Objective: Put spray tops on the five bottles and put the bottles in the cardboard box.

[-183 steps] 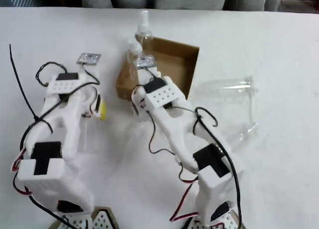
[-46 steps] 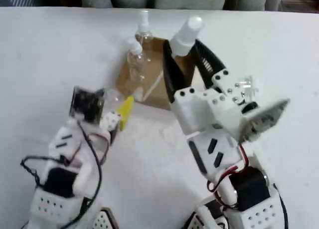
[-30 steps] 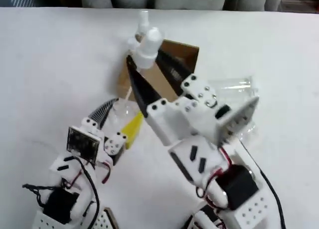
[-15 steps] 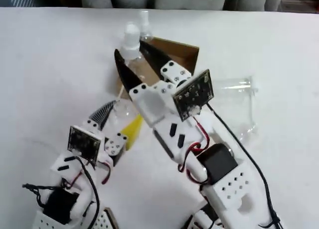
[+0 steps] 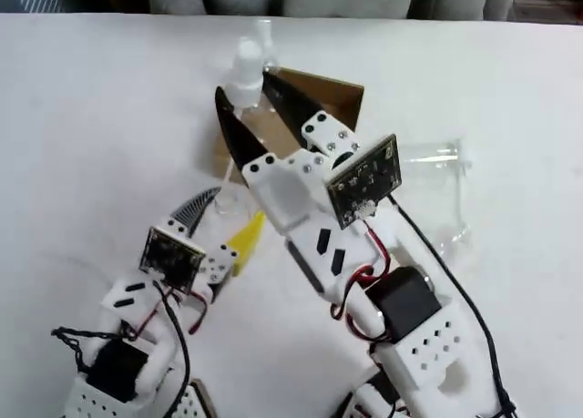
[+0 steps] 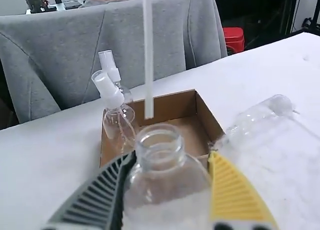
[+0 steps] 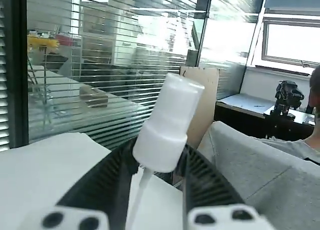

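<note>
High view: the right tool (image 5: 243, 86), clenching the spray top (image 5: 246, 58), is sitting over the box (image 5: 342, 99). Its tube (image 6: 148, 54) is ending just above the open bottle (image 6: 165, 185), which the left tool (image 6: 172, 162) is gripping. Two capped bottles (image 6: 117, 115) are standing at the box's far edge, and clear plastic (image 5: 428, 190) is lying on the bench (image 5: 91, 117) beside it.

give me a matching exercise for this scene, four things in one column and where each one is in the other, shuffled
Things
1. spray top
2. uncapped bottle
3. two capped bottles
4. clear container

Places
A. lying beside the cardboard box
B. gripped by the left gripper
C. inside the cardboard box
D. gripped by the right gripper, tube hanging down

Pairs: 1-D, 2-B, 3-C, 4-A
</note>
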